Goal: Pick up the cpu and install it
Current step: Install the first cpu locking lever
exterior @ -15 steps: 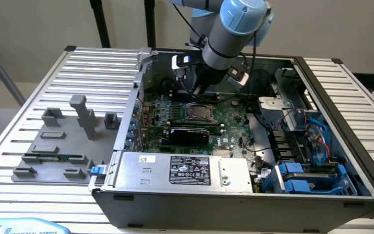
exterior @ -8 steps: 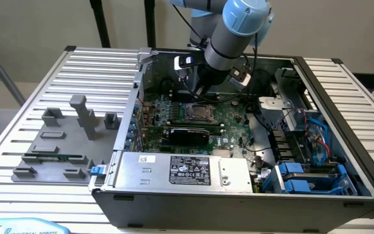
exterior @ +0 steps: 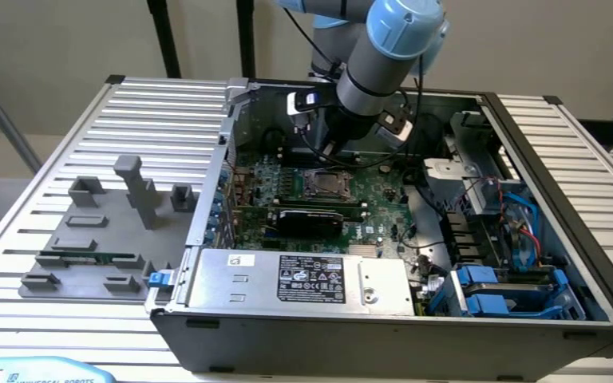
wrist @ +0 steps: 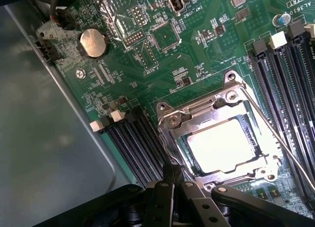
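Note:
The cpu (wrist: 221, 145) lies flat in the motherboard socket, its bright metal top framed by the silver socket bracket (wrist: 197, 113). In the exterior view the cpu (exterior: 324, 185) sits in the middle of the green motherboard (exterior: 285, 171), inside the open computer case. My gripper (wrist: 172, 170) hovers just beside the socket's edge, its black fingers pressed together and shut with nothing between them. From the exterior view the gripper (exterior: 328, 150) hangs a little above the board, just behind the socket. The thin socket lever (wrist: 275, 133) runs along one side of the socket.
Grey fixture blocks (exterior: 141, 191) and a green memory stick (exterior: 85, 258) lie on the slatted table at the exterior view's left. The power supply (exterior: 296, 279) fills the case front, blue drive bays (exterior: 509, 291) the right. Memory slots (wrist: 135, 143) and a coin battery (wrist: 93, 43) flank the socket.

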Robot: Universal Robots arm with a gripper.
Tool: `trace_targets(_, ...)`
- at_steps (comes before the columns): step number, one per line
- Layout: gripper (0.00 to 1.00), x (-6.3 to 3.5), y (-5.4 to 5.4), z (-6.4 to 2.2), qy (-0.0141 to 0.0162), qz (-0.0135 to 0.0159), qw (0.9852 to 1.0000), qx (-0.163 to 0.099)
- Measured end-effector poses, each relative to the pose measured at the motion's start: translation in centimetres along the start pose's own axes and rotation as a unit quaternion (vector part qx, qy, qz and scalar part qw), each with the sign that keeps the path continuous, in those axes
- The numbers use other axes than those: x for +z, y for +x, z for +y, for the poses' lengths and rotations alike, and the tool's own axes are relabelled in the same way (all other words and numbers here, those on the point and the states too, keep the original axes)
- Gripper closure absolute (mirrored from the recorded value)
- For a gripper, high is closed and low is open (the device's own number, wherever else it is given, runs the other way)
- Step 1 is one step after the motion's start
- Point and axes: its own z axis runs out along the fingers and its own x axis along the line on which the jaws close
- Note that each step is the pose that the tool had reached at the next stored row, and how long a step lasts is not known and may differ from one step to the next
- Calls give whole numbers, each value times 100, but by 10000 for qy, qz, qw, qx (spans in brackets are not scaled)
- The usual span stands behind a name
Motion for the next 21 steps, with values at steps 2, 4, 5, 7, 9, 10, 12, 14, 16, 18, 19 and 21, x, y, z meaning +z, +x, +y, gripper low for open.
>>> trace_targets(2,89,1,-1,-1,0,0,10000,-1)
trace_targets(4,89,2,-6,-7,0,1,10000,-1)
trace_targets(5,89,3,-12,-11,0,1,10000,-1)
trace_targets(7,89,4,-22,-21,0,1,10000,-1)
trace_targets(9,89,6,-31,-31,0,0,10000,-1)
trace_targets(10,89,6,-35,-36,0,0,10000,-1)
trace_targets(12,89,8,-42,-47,0,0,10000,-1)
trace_targets(14,89,10,-50,-58,0,0,10000,-1)
trace_targets(16,89,13,-59,-73,1,0,10000,-2)
trace_targets(18,89,15,-68,-88,1,-1,10000,-1)
trace_targets(19,89,14,-75,-97,0,-5,10000,1)
trace_targets(21,89,17,-85,-115,0,-3,10000,-1)
